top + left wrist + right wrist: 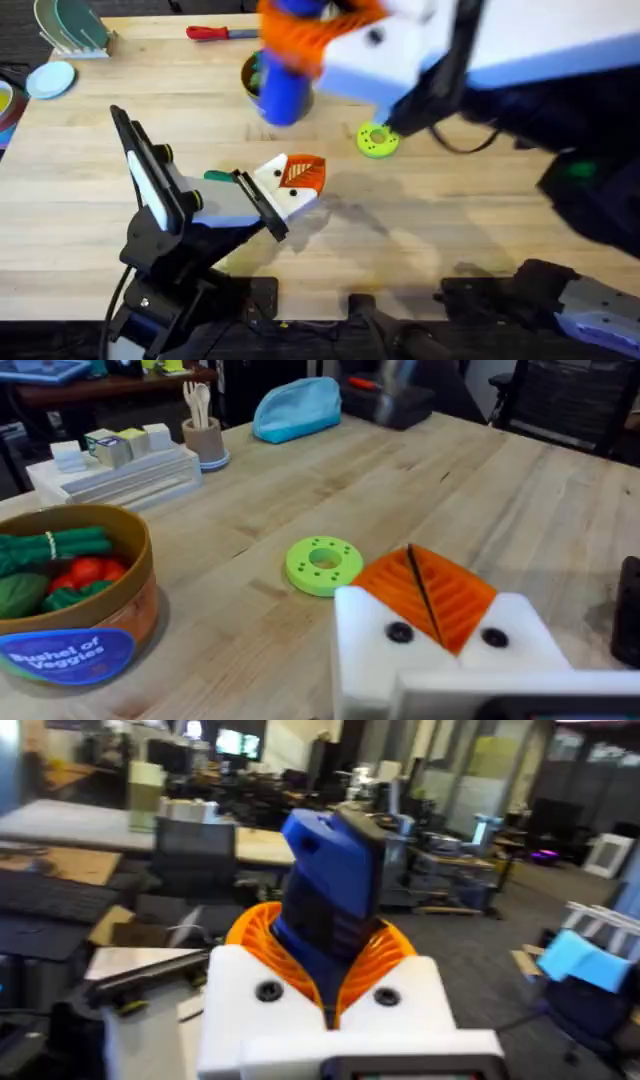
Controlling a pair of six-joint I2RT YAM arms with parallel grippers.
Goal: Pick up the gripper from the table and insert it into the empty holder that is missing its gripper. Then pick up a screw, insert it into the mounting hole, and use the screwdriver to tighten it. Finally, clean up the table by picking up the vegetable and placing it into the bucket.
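Observation:
My right gripper point(320, 35) is raised high, close under the overhead camera, and is shut on the blue screwdriver point(285, 90). In the right wrist view the screwdriver point(330, 895) stands upright between the orange pads point(385, 955) of my right gripper point(325, 985). The tan bucket point(70, 615) sits at the table's far middle and has green and red vegetables point(60, 575) inside; the screwdriver partly hides the bucket point(250, 72) from above. My left gripper point(295, 180) rests low at mid-table, shut on nothing, its pads point(455, 600) pressed together. The loose gripper, holder and screw are out of view.
A green disc with a hole point(377, 140) lies right of the bucket, just ahead of my left gripper. A red-handled driver point(215, 33) lies at the far edge. A dish rack point(70, 25) and blue plate point(50, 78) sit far left. A blue pouch point(298, 408) lies beyond.

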